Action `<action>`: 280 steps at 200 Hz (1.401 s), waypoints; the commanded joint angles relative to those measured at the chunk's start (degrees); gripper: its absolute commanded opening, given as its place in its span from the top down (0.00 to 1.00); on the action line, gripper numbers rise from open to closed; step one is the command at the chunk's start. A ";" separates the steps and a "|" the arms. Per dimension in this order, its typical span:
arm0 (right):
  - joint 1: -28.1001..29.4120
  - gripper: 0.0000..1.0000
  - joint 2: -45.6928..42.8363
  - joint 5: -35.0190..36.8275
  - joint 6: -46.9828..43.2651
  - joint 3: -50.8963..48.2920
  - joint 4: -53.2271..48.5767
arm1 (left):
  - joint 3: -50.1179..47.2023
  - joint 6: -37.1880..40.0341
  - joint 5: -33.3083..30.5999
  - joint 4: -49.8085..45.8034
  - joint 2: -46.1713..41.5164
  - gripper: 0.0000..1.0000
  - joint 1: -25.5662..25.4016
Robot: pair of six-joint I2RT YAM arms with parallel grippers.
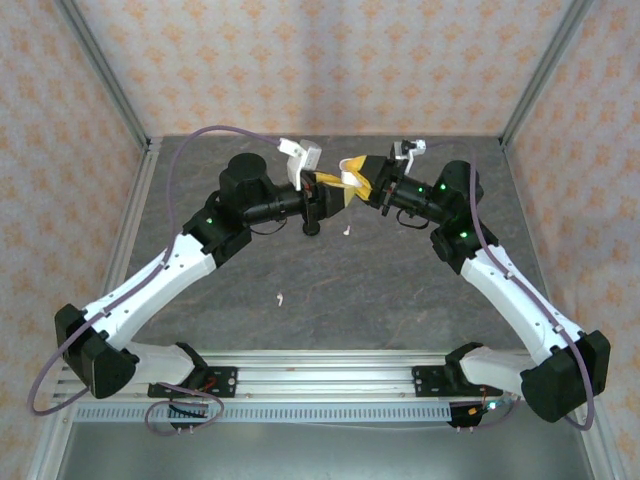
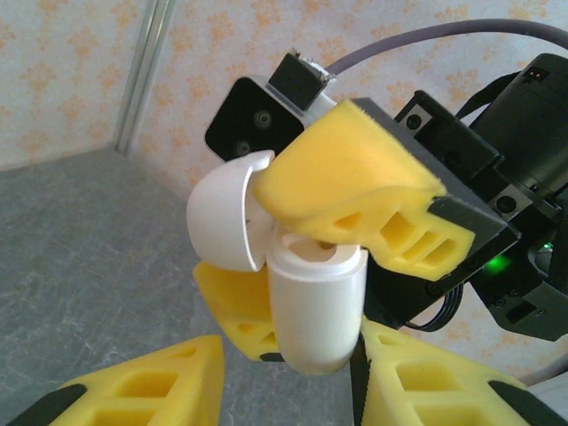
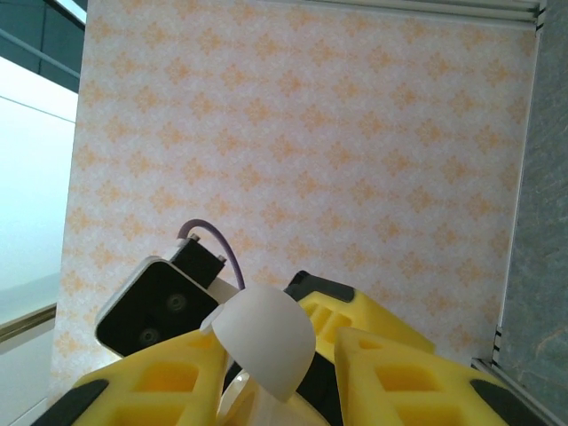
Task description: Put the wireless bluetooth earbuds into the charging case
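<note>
High over the back of the table, the white charging case [image 2: 315, 306] stands with its domed lid [image 2: 226, 222] swung open. My right gripper [image 3: 275, 351] is shut on it: one yellow finger [image 2: 355, 182] lies over the case's mouth and the other [image 2: 232, 306] sits behind its body. In the right wrist view the lid [image 3: 266, 342] fills the gap between those fingers. My left gripper [image 2: 288, 346] is open around the case's bottom. The case touches its right finger and stands apart from its left one. Two white earbuds [image 1: 347, 232] [image 1: 281, 297] lie on the table. The black buds are out of view.
Both grippers [image 1: 328, 190] [image 1: 362, 175] meet at the back centre of the grey table [image 1: 330, 320]. Patterned walls enclose the table behind and on both sides, with metal posts [image 1: 105, 70] in the back corners. The arm bases stand on a rail [image 1: 320, 385] at the near edge.
</note>
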 commanded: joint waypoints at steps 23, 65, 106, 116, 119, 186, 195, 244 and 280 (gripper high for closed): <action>-0.07 0.85 -0.10 -3.03 0.97 -0.25 5.32 | 0.36 -1.81 1.67 2.87 0.78 0.59 -0.03; -0.07 0.86 0.03 -4.32 0.61 -0.93 5.11 | 0.83 -1.51 1.36 2.98 0.30 0.59 0.14; -0.09 0.87 0.22 -5.47 -0.35 -1.29 4.16 | 1.67 -0.89 2.02 2.53 0.28 0.60 0.50; -0.11 0.87 0.20 -5.54 -0.71 -1.39 3.92 | 1.75 -0.96 2.19 2.66 0.43 0.60 0.49; -0.14 0.87 0.19 -5.60 -0.71 -1.43 3.90 | 1.78 -0.90 2.27 2.70 0.38 0.60 0.58; -0.04 0.88 0.71 -6.78 -1.42 -2.88 3.65 | 2.20 -1.05 2.90 3.60 0.59 0.57 0.68; -0.12 0.88 0.86 -6.90 -1.44 -2.84 3.65 | 2.28 -0.99 3.07 3.60 0.68 0.57 0.73; -0.07 0.88 1.38 -8.31 -1.77 -3.21 3.66 | 2.72 -1.48 3.51 4.54 1.24 0.55 0.69; -0.05 0.88 1.33 -8.43 -2.03 -4.19 3.52 | 3.19 -1.58 3.65 4.76 1.58 0.55 0.68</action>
